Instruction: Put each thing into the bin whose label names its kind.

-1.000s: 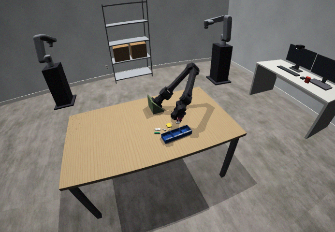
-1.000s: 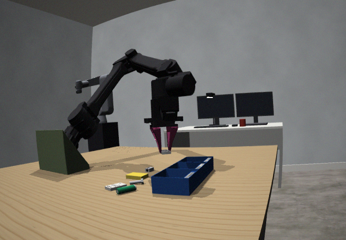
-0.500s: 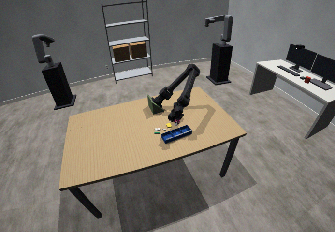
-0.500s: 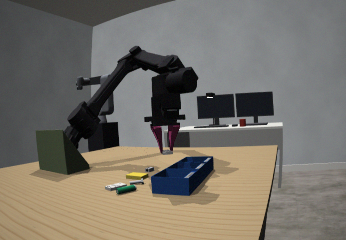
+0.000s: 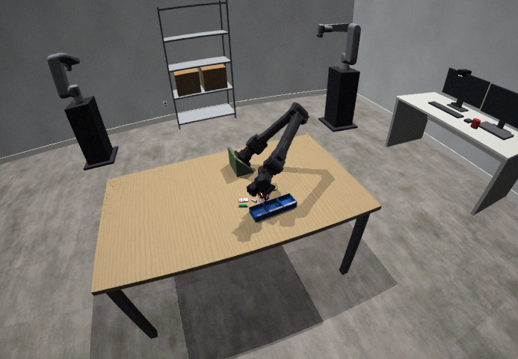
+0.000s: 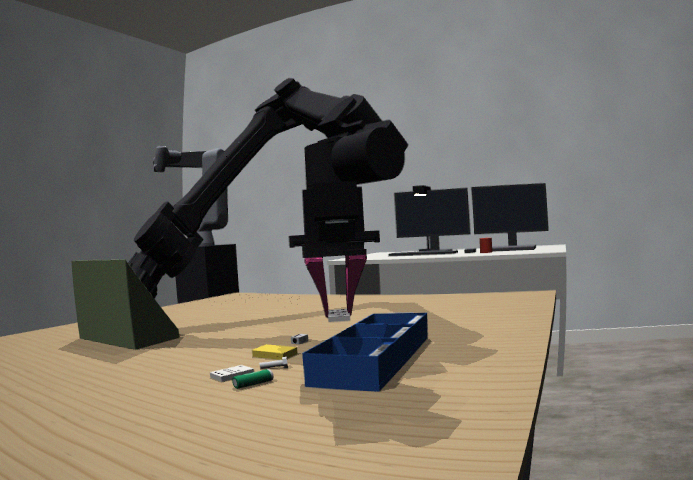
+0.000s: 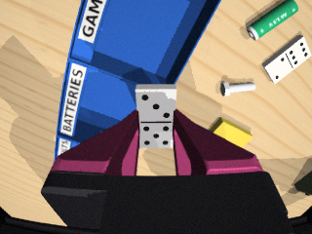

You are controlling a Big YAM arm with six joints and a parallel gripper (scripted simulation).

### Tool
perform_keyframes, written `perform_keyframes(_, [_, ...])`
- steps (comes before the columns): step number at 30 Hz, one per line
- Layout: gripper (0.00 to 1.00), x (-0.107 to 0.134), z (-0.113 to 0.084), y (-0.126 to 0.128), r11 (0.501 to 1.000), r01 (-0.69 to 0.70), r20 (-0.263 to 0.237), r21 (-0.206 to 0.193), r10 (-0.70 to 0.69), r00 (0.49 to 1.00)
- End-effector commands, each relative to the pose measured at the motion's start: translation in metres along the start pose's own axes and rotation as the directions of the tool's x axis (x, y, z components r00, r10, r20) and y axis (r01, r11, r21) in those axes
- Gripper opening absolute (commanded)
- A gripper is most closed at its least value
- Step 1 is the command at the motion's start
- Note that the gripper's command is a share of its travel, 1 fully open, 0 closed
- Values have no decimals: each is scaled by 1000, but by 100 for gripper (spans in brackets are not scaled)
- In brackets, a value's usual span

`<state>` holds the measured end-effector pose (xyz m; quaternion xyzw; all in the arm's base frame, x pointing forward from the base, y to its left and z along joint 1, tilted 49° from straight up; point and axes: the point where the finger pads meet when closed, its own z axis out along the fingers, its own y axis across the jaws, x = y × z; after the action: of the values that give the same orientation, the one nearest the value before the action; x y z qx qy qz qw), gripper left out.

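A domino point(image 5: 262, 200) point(image 6: 338, 315) point(image 7: 155, 117) is grasped between the two fingertips of the claw point(image 5: 263, 197) point(image 6: 338, 313) point(image 7: 156, 117), its pips showing in the wrist view: three on one half, five on the other. It is held up off the table point(image 5: 161, 220) point(image 6: 188, 430) point(image 7: 29, 112).

In the wrist view, the bins point(image 5: 273, 210) point(image 6: 341, 370) point(image 7: 104, 73) lie ahead and to the left of the claw, three in a joined blue row. The domino overlaps the edge of the middle one, labelled BATTERIES. Beyond that is the bin whose label shows GAM; nearer the claw, the last label is mostly cut off, ending in TS.

In that same view, a yellow block point(image 6: 274, 351) point(image 7: 232, 133) lies to the right of the claw, partly hidden by a finger. A bolt point(image 5: 253, 200) point(image 6: 273, 363) point(image 7: 238, 88) is farther ahead on the right, and past it are a second domino point(image 5: 243, 200) point(image 6: 232, 373) point(image 7: 288, 59), face up, and a green battery point(image 5: 243, 206) point(image 6: 253, 378) point(image 7: 273, 19) just beside it.

The exterior view shows a nut point(image 6: 299, 339) lower than the claw and to its left, near the block. Well apart from the claw, at the arm's foot, stands a green wedge point(image 5: 235, 164) point(image 6: 100, 300).
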<state>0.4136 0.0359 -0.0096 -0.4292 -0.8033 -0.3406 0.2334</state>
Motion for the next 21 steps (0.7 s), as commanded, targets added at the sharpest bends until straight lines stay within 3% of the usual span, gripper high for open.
perform_keyframes(1, [21, -24, -17, 12, 988, -151, 23, -26, 152, 988])
perform_keyframes(9, [21, -73, -18, 13, 935, -354, 17, -27, 355, 935])
perform_keyframes(11, [21, -70, -10, 2, 914, -404, 10, -22, 404, 915])
perform_keyframes(13, [21, -51, -3, 12, 922, -388, 16, -9, 388, 922])
perform_keyframes(16, [21, -51, -3, 13, 922, -388, 15, -9, 388, 922])
perform_keyframes(17, [21, -62, -20, 27, 927, -372, 32, -46, 374, 927])
perform_keyframes(21, [21, -56, -17, 31, 926, -375, 25, -29, 376, 926])
